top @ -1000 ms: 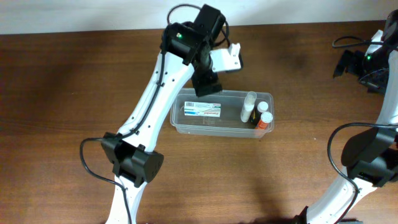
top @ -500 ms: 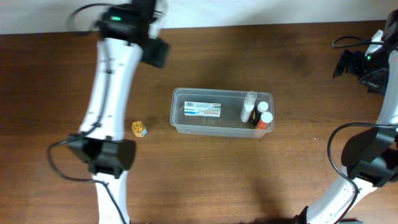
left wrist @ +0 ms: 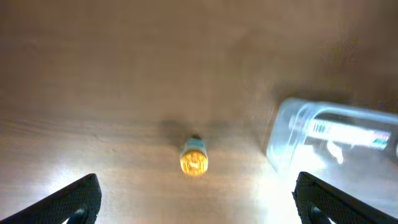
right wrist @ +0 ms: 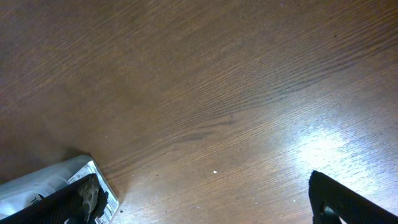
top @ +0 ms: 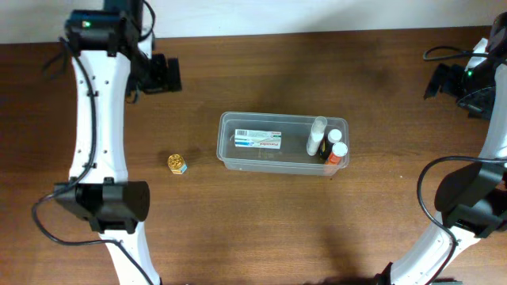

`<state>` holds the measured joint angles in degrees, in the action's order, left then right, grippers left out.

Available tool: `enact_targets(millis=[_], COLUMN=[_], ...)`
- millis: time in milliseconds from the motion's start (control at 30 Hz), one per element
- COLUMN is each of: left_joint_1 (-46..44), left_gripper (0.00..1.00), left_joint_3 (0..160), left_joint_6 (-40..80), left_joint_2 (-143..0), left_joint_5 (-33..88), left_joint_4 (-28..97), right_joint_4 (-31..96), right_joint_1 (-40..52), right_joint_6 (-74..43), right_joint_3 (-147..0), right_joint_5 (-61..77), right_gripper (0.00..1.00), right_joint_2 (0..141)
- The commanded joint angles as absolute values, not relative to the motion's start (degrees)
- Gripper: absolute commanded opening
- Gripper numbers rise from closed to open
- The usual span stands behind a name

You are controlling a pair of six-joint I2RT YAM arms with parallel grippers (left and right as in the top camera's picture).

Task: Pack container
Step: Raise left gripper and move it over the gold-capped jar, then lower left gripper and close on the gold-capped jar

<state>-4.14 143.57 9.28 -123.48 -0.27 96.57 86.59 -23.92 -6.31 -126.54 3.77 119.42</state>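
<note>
The clear container [top: 228,158] stands mid-table. In it lie a white labelled box [top: 258,140], a white bottle [top: 317,136], a white-capped bottle [top: 336,135] and an orange bottle [top: 338,155]. A small yellow bottle [top: 177,164] stands on the table left of the container; it also shows in the left wrist view [left wrist: 193,158], with the container's end [left wrist: 292,134] to its right. My left gripper [top: 166,74] is open and empty, high at the back left [left wrist: 199,205]. My right gripper [top: 440,79] is open and empty at the far back right [right wrist: 208,205].
The table is dark brown wood [top: 261,222]. A pale labelled object [right wrist: 53,180] lies by my right gripper's left finger. Black cables [top: 444,54] run near the right arm at the back right.
My left arm has swung from above the container's back edge to the far back left. The yellow bottle, hidden before, is now uncovered. The right arm has not moved.
</note>
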Motion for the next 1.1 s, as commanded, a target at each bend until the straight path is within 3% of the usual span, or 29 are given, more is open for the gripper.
enact_targets(millis=[0, 467, 833, 1067], left_joint_1=[-3.62, -3.57, -3.57, -3.57], left_gripper=[0.99, 0.99, 0.99, 0.99], left_joint_3=[133.71, 113.82, 96.2, 91.09], left_joint_6=[9.63, 10.22, 10.28, 16.34], left_joint_2=[-118.58, -114.96, -115.07, -115.18], left_joint_5=[1.32, 1.32, 2.42, 2.2], left_joint_4=[96.73, 94.54, 77.67, 74.54], right_joint_4=[86.56, 86.54, 86.56, 86.54], right_joint_1=[-23.81, -23.81, -23.81, -23.81], right_joint_6=[-6.94, -6.94, -6.94, -6.94], right_joint_3=[-127.52, -127.52, -127.52, -127.52], right_joint_5=[3.88, 3.88, 3.88, 3.88], right_gripper=[0.98, 0.98, 0.98, 0.99], right_joint_2=[118.43, 118.43, 118.43, 118.43])
